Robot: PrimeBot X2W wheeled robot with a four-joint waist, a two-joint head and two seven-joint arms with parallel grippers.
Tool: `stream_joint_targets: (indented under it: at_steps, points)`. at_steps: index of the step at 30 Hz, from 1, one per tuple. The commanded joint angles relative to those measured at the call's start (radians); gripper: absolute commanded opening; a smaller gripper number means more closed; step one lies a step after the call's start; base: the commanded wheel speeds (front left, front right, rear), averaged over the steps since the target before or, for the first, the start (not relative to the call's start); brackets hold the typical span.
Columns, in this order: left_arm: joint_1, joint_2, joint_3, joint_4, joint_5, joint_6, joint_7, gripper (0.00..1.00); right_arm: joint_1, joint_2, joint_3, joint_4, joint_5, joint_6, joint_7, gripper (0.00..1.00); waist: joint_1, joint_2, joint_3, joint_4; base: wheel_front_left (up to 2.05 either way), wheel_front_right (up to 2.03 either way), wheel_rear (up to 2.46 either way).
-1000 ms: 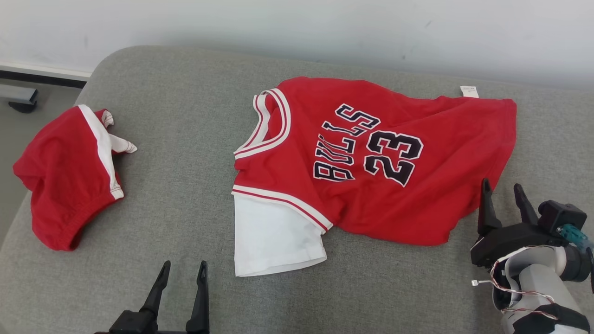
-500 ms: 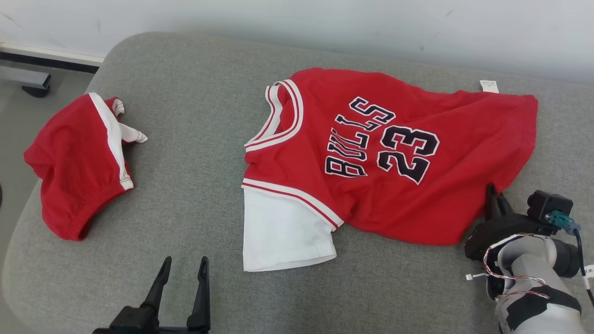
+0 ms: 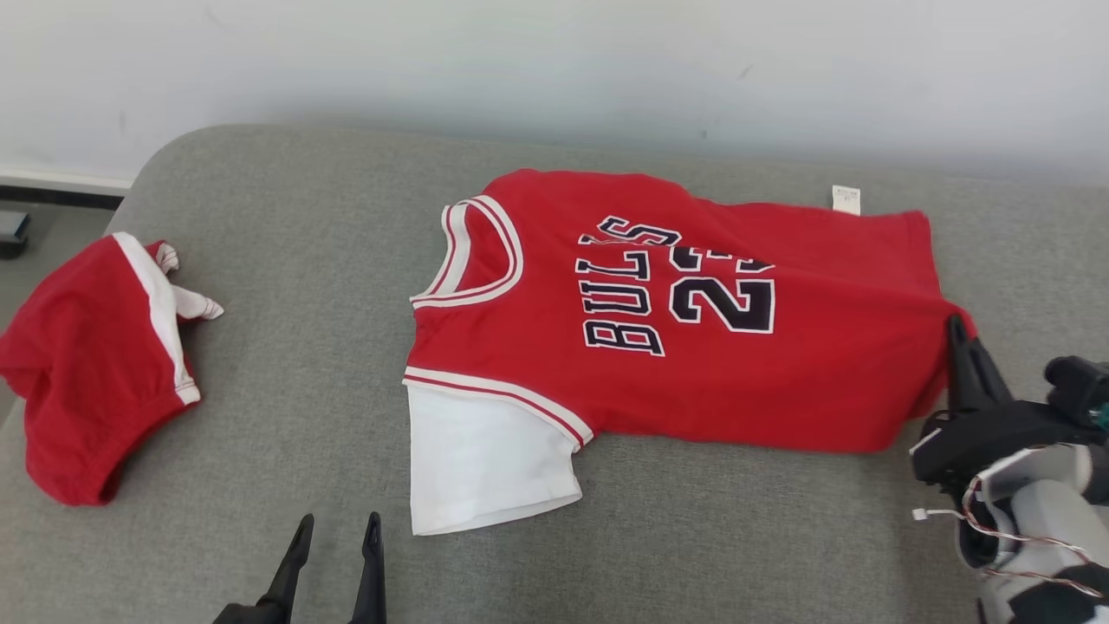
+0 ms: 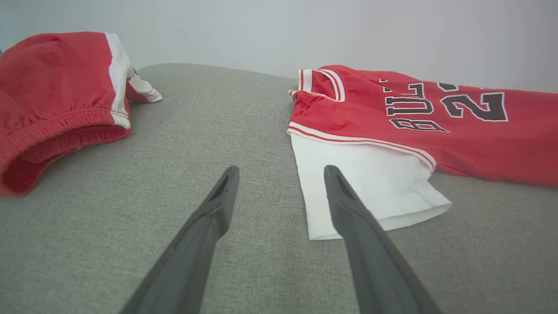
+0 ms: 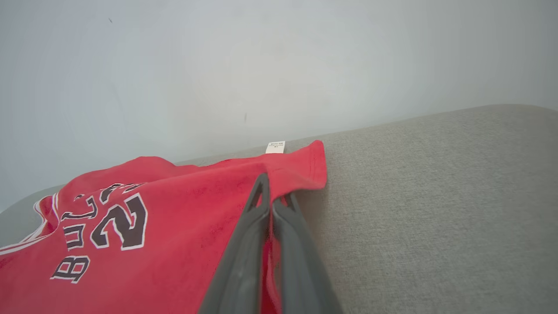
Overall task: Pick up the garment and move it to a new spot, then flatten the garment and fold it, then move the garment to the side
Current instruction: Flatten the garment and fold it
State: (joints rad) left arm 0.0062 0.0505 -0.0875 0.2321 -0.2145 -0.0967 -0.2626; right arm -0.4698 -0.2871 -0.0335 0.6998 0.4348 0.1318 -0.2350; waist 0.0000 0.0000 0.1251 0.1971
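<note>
The garment [image 3: 676, 347] is a red jersey with dark lettering, a white-trimmed collar and a white sleeve, lying on the grey cushion [image 3: 303, 260]. It appears again in the left wrist view as the jersey [image 4: 436, 117] and in the right wrist view as red cloth [image 5: 152, 226]. My right gripper [image 3: 955, 334] is shut on the jersey's hem at its right edge, and red fabric is pinched between its fingers [image 5: 257, 209], lifted a little off the cushion. My left gripper [image 3: 338, 530] stands open near the front edge, left of the white sleeve [image 4: 370, 183], touching nothing.
Red shorts [image 3: 87, 364] with a white stripe lie crumpled at the cushion's left edge, seen too in the left wrist view as shorts [image 4: 56, 100]. A pale wall [image 3: 554, 69] runs behind the cushion. A white tag [image 3: 846, 198] sticks out at the jersey's far edge.
My right gripper closed on the jersey's right hem and pulled it up and right, stretching the cloth flatter. The head camera shifted. The left gripper stayed open and still.
</note>
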Motion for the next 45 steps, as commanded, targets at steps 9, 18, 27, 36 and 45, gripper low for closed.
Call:
stream_joint_targets:
  at_steps: [9, 18, 27, 36, 45]
  points:
    - [0.022, 0.0, -0.004, -0.008, -0.015, 0.008, -0.003, 1.0, 0.207, -0.06, -0.062, -0.362, 0.073, -0.002, 0.133, 0.0, 0.0, 0.0, -0.013, -0.035, 0.0, 0.0, 0.0]
    - [-0.015, 0.0, -0.027, 0.002, -0.025, 0.004, -0.003, 1.0, 0.206, -0.019, -0.129, -0.455, -0.009, -0.002, 0.25, 0.0, 0.0, 0.0, 0.017, 0.0, 0.0, 0.0, 0.0]
    - [-0.041, 0.0, -0.051, 0.01, -0.033, 0.004, -0.003, 1.0, -0.005, -0.044, -0.122, -0.17, -0.092, -0.002, 0.219, 0.0, 0.0, 0.0, 0.055, 0.038, 0.0, 0.0, 0.0]
    - [-0.068, 0.0, -0.09, 0.029, -0.027, 0.003, -0.003, 1.0, -0.215, -0.05, -0.1, 0.205, -0.159, -0.002, 0.037, 1.0, 0.0, 0.0, 0.062, 0.079, 0.0, 0.0, 0.0]
    - [-0.009, -0.001, -0.071, 0.027, -0.016, 0.005, -0.003, 1.0, -0.092, -0.058, 0.019, 0.096, -0.09, -0.002, -0.031, 1.0, 0.0, 0.0, -0.003, 0.003, 0.0, 0.0, 0.0]
